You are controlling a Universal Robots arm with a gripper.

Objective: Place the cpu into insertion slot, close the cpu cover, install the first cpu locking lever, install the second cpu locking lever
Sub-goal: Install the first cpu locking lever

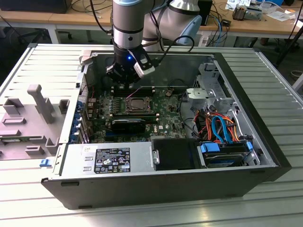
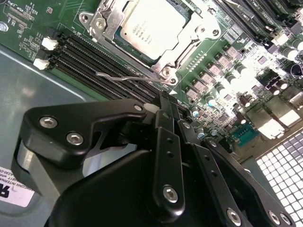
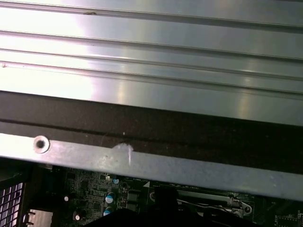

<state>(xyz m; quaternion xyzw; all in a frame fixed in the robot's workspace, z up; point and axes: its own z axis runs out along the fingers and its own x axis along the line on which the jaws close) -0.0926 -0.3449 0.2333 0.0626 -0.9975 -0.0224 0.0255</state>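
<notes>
Cpu [image 2: 150, 29] sits in socket, cpu cover [image 2: 185, 43] down over it. Pincer [image 2: 163, 109] closed, empty, tip beside the raised locking lever [image 2: 124, 77]. Best push lever down, then sideways under its hook.

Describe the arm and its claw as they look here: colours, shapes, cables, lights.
The arm is a grey round tube with a pale blue joint cap and a black band. Black cables loop beside it. A small blue light glows on the black wrist block. The claw is matte black, with jointed links fastened by silver screws.
</notes>
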